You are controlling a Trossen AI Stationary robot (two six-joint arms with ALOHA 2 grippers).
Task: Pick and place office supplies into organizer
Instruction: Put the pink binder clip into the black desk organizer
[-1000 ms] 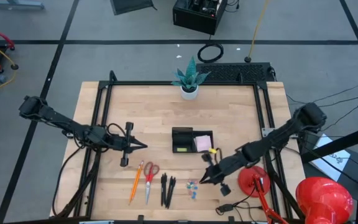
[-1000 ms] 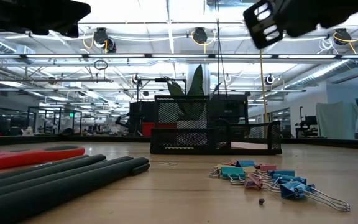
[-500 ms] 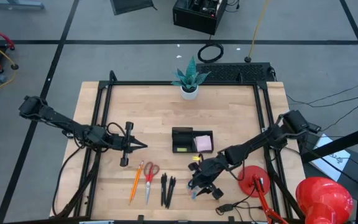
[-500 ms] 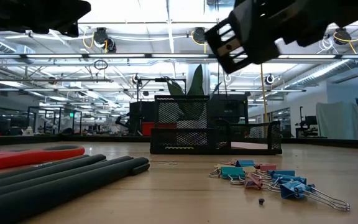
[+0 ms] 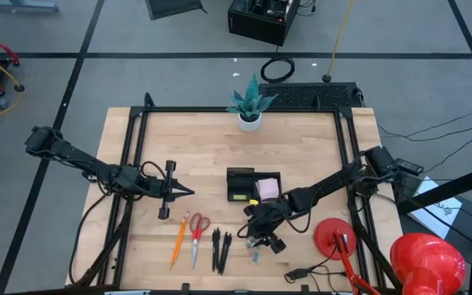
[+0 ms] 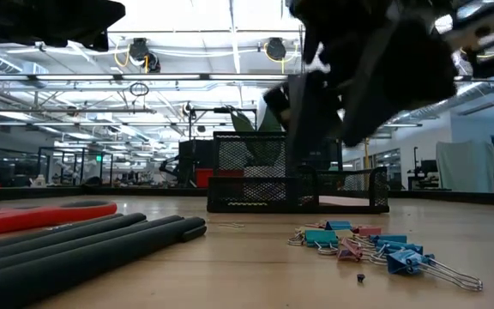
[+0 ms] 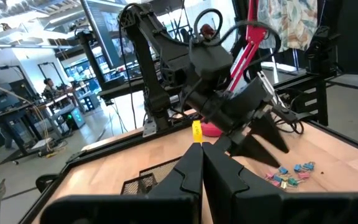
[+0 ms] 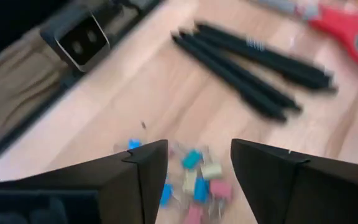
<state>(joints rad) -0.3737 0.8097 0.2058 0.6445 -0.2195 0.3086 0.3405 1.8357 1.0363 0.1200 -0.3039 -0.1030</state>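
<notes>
A small heap of coloured clips [image 5: 255, 251] [image 6: 358, 245] lies on the wooden table near its front edge. My right gripper [image 5: 257, 238] [image 8: 199, 149] hangs open just above them, one finger on either side of the heap [image 8: 194, 180], touching nothing. To their left lie four black pens [image 5: 220, 250] [image 8: 247, 68], red-handled scissors [image 5: 197, 233] and an orange pencil [image 5: 178, 240]. The black mesh organizer [image 5: 252, 186] [image 6: 298, 184] stands mid-table with a pink pad in it. My left gripper [image 5: 185, 192] [image 7: 201, 168] waits shut, left of the organizer.
A white plant pot [image 5: 250, 120] stands at the table's far edge. A red round-based object [image 5: 334, 238] sits at the right, close to my right arm. Black frame rails [image 5: 129, 188] run along the table's left and right sides.
My right gripper has swung toward the table's left edge and come down, from beside the red round base to a place right over the clips. The clips and other supplies have not moved.
</notes>
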